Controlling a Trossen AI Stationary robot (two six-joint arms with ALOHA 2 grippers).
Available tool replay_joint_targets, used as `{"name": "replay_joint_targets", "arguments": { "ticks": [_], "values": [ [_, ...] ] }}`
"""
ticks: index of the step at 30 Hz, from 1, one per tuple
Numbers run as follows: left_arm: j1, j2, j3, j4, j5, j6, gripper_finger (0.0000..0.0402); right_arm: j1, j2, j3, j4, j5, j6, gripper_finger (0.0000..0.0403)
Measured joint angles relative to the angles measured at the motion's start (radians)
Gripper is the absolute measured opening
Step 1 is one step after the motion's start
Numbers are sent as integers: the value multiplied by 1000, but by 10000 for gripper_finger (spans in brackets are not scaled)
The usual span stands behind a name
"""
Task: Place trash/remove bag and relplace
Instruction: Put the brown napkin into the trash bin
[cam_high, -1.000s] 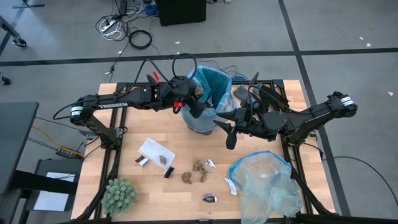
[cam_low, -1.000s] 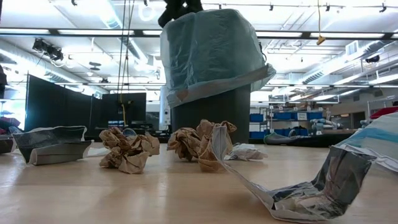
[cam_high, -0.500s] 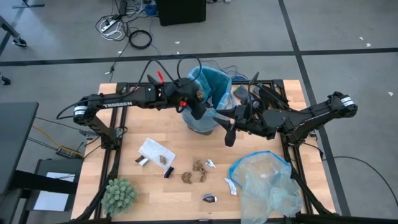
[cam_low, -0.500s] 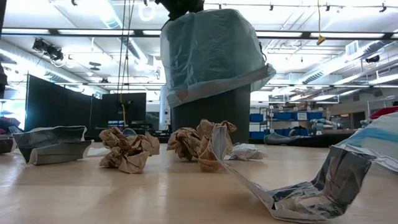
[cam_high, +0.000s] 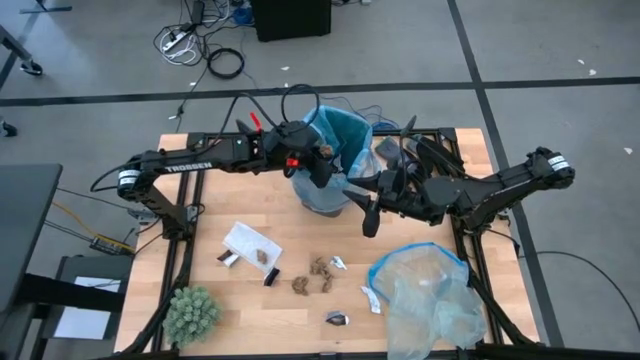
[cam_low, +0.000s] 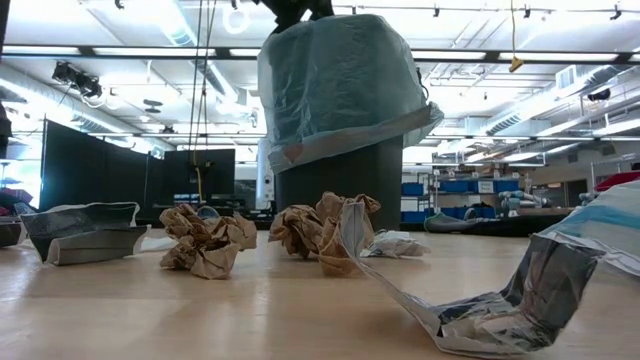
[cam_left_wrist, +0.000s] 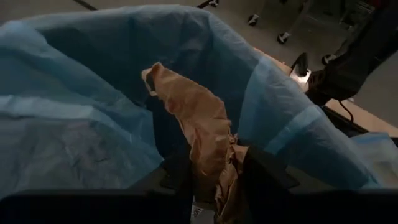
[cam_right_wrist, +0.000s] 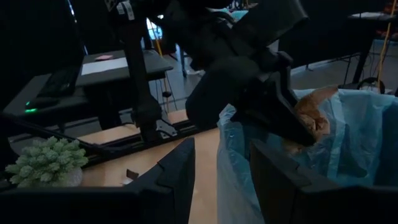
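The pale wooden counter (cam_high: 220, 200) carries everything shown. At its far middle stands my dark round bin (cam_low: 340, 180), lined with the thin, crinkly sky-blue plastic bag (cam_high: 345, 135), whose rim folds down over the bin's outside. Near the counter's front right corner lies a paler, clearer grey-blue plastic bag (cam_high: 425, 295); at the front left sits a green spiky plant ball (cam_high: 190, 312).

My left gripper (cam_left_wrist: 217, 180) hangs over the bag's open mouth, its fingers narrowly apart on a crumpled brown paper wad (cam_left_wrist: 199, 134) that dangles into the liner. I judge this wad light, soft and springy; it should fall freely once the fingers part. My right gripper (cam_right_wrist: 221, 165) waits just beside the bin's rim, fingers moderately apart and empty.

More trash is scattered on the counter's front half: brown paper wads (cam_high: 318, 275), a white paper sheet (cam_high: 245, 242) and small wrappers (cam_high: 337, 319). These crush easily; pinching each across its bulk seems best.
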Motion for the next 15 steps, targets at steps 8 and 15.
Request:
{"name": "replay_joint_targets", "arguments": {
  "ticks": [8, 15],
  "values": [
    [0, 3, 0, 87, 13, 87, 126, 22, 0, 0, -2, 0, -20, 139],
    [-1, 6, 0, 128, 12, 79, 126, 24, 0, 0, -2, 0, -33, 140]
  ]
}}
